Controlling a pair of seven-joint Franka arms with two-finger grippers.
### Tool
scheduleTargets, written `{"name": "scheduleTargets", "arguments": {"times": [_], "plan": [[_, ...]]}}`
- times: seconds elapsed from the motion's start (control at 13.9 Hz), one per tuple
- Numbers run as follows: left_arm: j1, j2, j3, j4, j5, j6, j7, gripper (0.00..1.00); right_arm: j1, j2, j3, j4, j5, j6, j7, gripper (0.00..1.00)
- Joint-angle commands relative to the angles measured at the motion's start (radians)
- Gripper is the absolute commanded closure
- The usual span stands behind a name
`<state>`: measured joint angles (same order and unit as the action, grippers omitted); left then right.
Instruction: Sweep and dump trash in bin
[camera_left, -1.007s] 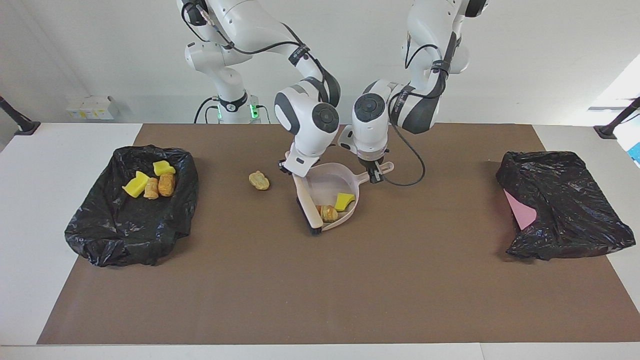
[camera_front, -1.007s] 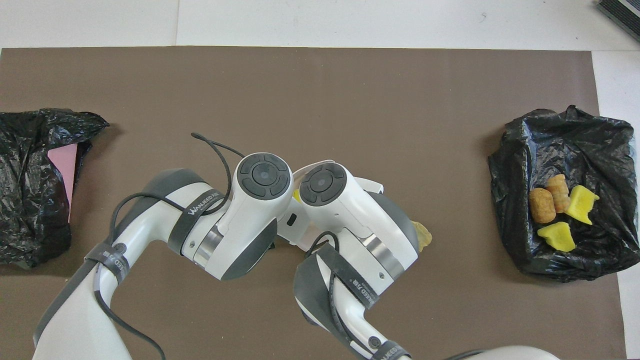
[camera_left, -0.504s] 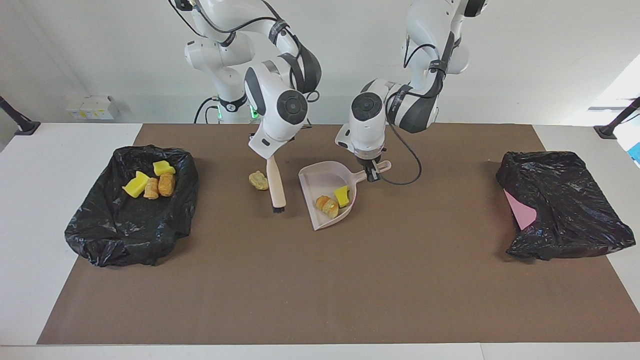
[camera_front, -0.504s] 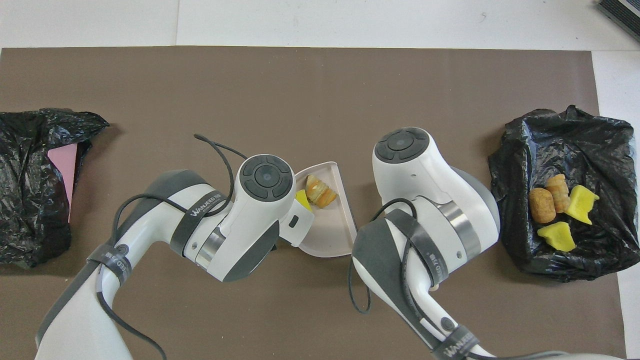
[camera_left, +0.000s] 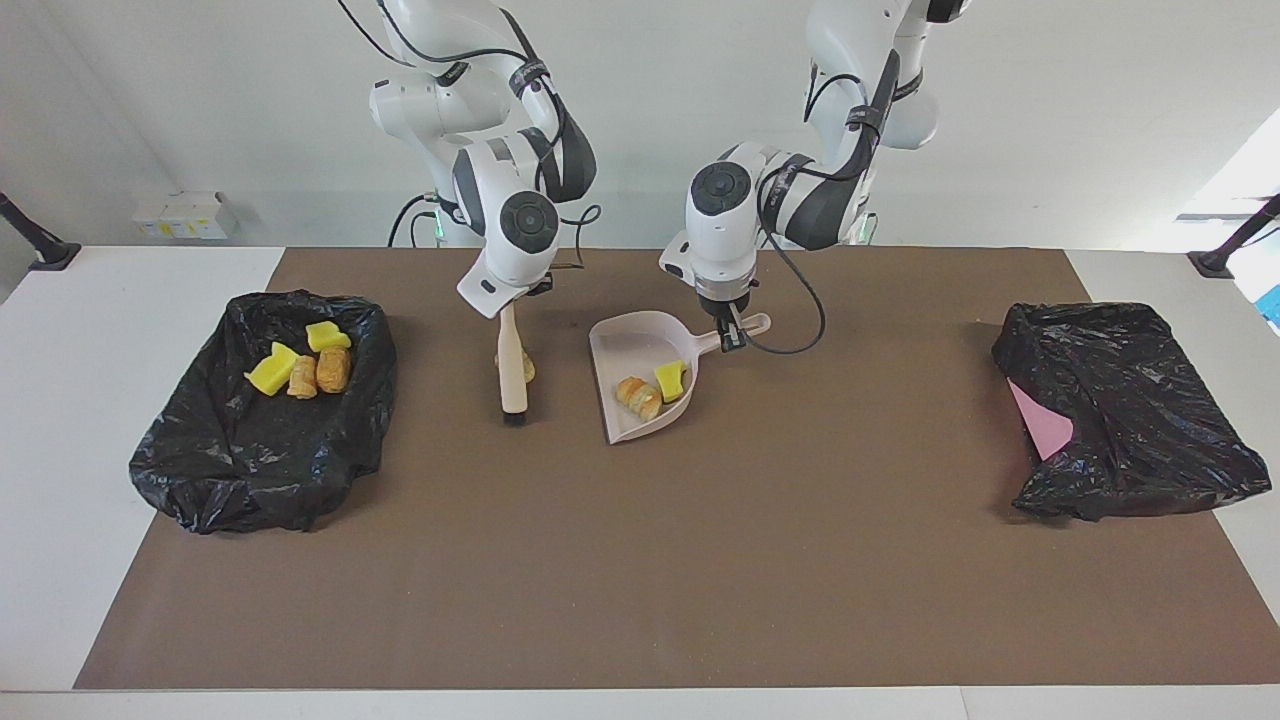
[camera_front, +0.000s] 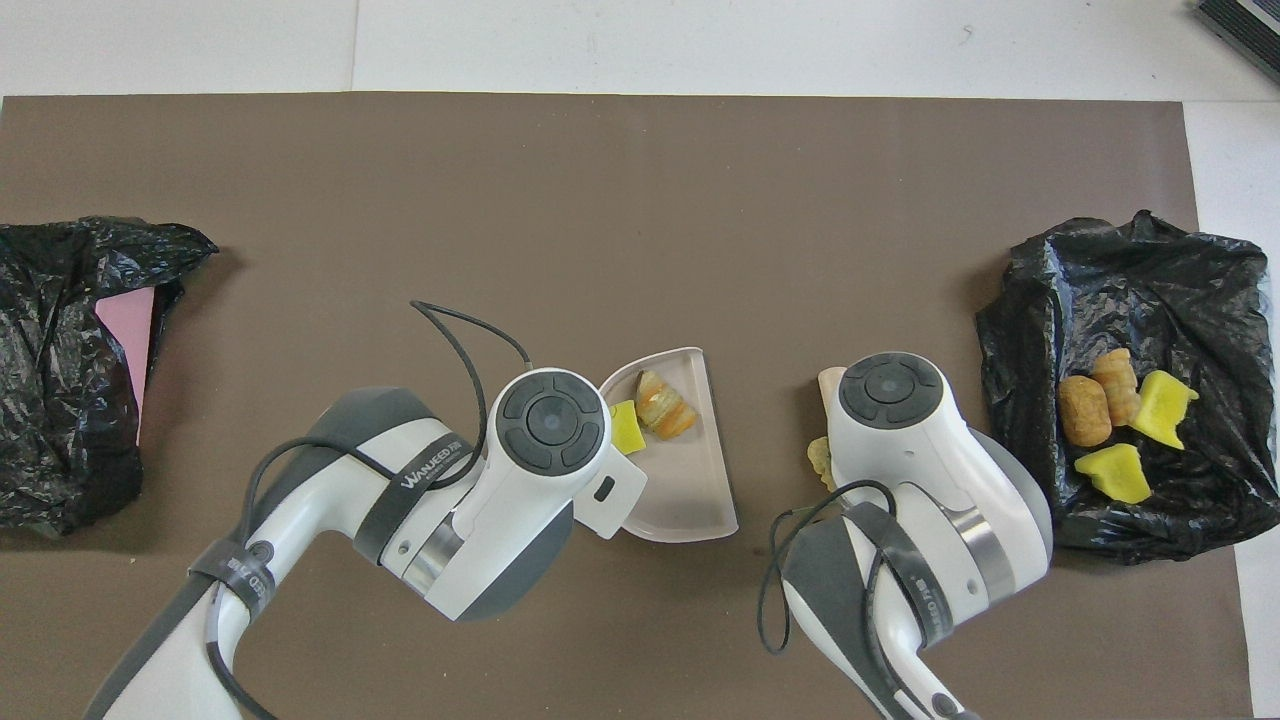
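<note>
My left gripper is shut on the handle of a pale pink dustpan. Its open edge faces the right arm's end of the table. In the dustpan lie a yellow foam chunk and a tan bread-like piece; both also show in the overhead view. My right gripper is shut on a cream brush that hangs bristles down. One loose tan piece of trash lies on the mat right beside the brush, partly hidden by it. The bin, lined with a black bag, holds several pieces.
A second black bag with a pink sheet showing lies at the left arm's end of the brown mat. A black cable loops from the left wrist beside the dustpan handle.
The brush has left the dustpan and moved toward the bin end, past the loose piece. The dustpan with its two pieces has shifted the same way.
</note>
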<state>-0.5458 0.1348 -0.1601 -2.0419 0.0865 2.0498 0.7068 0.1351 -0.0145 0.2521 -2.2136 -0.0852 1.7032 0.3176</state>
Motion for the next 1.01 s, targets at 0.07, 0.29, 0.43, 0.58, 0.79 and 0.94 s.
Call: {"name": "scheduleTargets", "arguments": {"times": [0.07,0.29,0.43,0.58,0.79,0.94], "plan": [[-0.009,-0.073,0.017,-0.103,-0.014,0.073,-0.006,1.0,-0.017,-0.015,0.01,0.057,0.002,-0.054,0.003,1.0],[-0.008,-0.069,0.017,-0.09,-0.014,0.061,-0.013,1.0,-0.06,-0.041,0.007,0.025,-0.005,-0.082,-0.023,1.0],[-0.009,-0.07,0.017,-0.092,-0.014,0.056,-0.035,1.0,-0.119,-0.07,0.007,-0.047,-0.022,0.011,-0.13,1.0],[-0.011,-0.072,0.017,-0.092,-0.014,0.052,-0.04,1.0,-0.144,-0.078,0.01,-0.09,-0.018,0.053,-0.169,1.0],[-0.009,-0.073,0.016,-0.092,-0.014,0.035,-0.036,1.0,-0.094,-0.062,0.015,-0.104,0.094,0.059,-0.184,1.0],[-0.009,-0.073,0.016,-0.09,-0.014,0.009,-0.033,1.0,-0.008,-0.055,0.015,-0.116,0.21,0.096,-0.174,1.0]]}}
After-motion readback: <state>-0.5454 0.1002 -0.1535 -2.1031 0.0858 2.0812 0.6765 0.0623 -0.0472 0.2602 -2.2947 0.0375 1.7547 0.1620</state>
